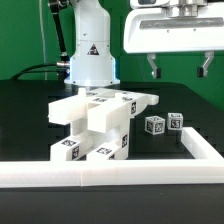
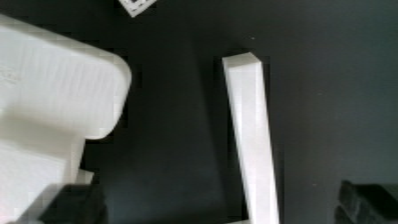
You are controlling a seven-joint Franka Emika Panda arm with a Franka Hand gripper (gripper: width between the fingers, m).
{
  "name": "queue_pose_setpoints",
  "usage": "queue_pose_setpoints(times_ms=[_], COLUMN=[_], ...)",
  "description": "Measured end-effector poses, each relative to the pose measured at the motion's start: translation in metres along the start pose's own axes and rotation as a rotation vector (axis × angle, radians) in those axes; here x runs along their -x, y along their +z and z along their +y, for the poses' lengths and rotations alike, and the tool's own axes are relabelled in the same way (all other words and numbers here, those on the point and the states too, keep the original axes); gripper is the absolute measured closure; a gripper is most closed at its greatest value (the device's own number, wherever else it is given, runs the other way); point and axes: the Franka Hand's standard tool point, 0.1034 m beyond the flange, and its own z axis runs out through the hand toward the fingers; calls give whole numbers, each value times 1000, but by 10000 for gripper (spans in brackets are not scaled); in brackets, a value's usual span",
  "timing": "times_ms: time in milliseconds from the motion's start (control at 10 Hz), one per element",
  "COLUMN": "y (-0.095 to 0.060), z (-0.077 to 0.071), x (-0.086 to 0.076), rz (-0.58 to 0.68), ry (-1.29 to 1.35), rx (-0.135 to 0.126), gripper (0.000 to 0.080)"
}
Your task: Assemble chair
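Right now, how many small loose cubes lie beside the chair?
2: one cube to the exterior view's right of the chair, the other cube farther right. More may hide behind the chair.

Gripper (image 1: 179, 70) hangs with jaws wide and nothing between them, with clear air beneath. Below it, two small cubes (image 1: 155, 125) stand close together on the desk (image 1: 30, 125). The chair (image 1: 100, 125) blocks the centre, leaving a narrow gap to the cubes. The border frame (image 1: 120, 172) bars the front and the exterior view's right. There is bare desk at the exterior view's left.
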Motion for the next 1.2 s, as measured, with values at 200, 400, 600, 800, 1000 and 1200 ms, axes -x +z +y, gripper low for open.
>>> queue_pose_setpoints(times_ms=[200,400,600,800,1000,1200], y=[1,1,1,3,16,28], z=[-11,-11,-11,-9,-10,-13], x=[19,25,25,26,48,63], rz=[-6,-3,-4,2,8,-16], ry=[7,17,18,9,40,61], rx=[-4,-14,-13,-15,-13,3], gripper=[150,150,150,150,151,151])
